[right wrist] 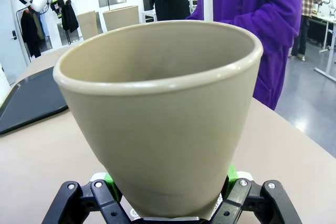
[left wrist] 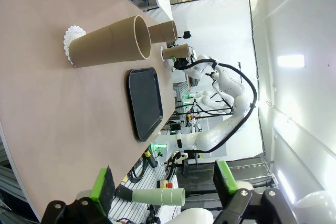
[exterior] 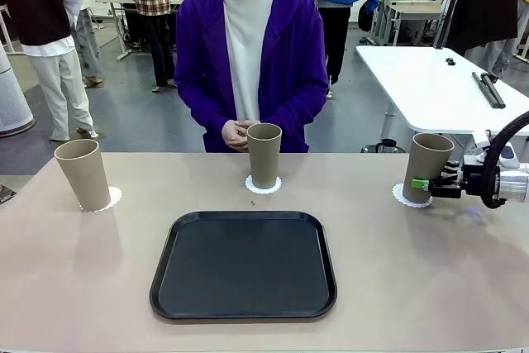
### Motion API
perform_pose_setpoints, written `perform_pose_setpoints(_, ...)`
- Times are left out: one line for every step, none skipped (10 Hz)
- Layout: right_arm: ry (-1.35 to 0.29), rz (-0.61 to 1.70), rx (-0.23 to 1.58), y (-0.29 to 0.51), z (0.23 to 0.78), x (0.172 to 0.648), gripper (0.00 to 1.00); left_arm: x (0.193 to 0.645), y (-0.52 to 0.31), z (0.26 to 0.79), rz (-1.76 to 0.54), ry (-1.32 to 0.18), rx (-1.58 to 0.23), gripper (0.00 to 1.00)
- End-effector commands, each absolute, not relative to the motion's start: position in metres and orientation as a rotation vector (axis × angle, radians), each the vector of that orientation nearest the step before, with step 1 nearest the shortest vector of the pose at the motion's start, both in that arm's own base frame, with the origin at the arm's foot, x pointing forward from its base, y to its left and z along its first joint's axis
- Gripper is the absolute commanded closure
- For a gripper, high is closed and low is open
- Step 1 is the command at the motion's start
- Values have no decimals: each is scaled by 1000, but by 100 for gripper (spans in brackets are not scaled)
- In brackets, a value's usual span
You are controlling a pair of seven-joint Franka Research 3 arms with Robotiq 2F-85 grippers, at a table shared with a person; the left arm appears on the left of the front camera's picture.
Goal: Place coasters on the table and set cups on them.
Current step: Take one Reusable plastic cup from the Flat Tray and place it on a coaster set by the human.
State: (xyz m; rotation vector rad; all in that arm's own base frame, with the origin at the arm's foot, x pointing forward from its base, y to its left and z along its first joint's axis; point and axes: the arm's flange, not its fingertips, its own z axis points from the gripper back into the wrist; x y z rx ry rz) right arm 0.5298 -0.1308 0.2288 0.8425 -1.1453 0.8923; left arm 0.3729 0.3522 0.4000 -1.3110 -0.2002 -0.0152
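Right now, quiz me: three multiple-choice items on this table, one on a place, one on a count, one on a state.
1. Where does the black tray lie?
A. on the table's near middle
B. at the far left corner
C. under the right cup

2. How many cups stand on coasters?
A. one
B. two
C. three

3. How is the right gripper?
A. wide open above the tray
B. shut on the right cup
C. shut on a coaster

Answers:
1. A, the tray sits centred, nearer the robot than the cups.
2. C, the left cup, the middle cup and the right cup each stand on a white doily.
3. B, its green pads press that cup's base from both sides.
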Motion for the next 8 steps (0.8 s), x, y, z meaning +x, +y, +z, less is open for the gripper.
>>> perform_pose_setpoints(-1133, 909, 879, -134, 230, 533, 18, 372, 352, 402, -7, -197, -1304, 0)
perform_pose_setpoints(-1128, 907, 886, -134, 230, 533, 18, 372, 352, 402, -7, -197, -1304, 0)
perform_pose_setpoints(-1125, 907, 885, -133, 231, 532, 18, 372, 352, 402, -7, -197, -1304, 0)
perform_pose_setpoints(-1125, 907, 878, -132, 231, 532, 18, 372, 352, 402, -7, -197, -1304, 0)
perform_pose_setpoints(-1123, 910, 875, -132, 232, 532, 18, 372, 352, 402, -7, -197, -1304, 0)
perform_pose_setpoints(-1123, 907, 877, -131, 231, 532, 18, 372, 352, 402, -7, -197, -1304, 0)
perform_pose_setpoints(-1115, 903, 883, -130, 229, 533, 18, 372, 352, 402, -7, -197, -1304, 0)
perform_pose_setpoints(-1109, 901, 893, -128, 227, 533, 18, 372, 352, 402, -7, -197, -1304, 0)
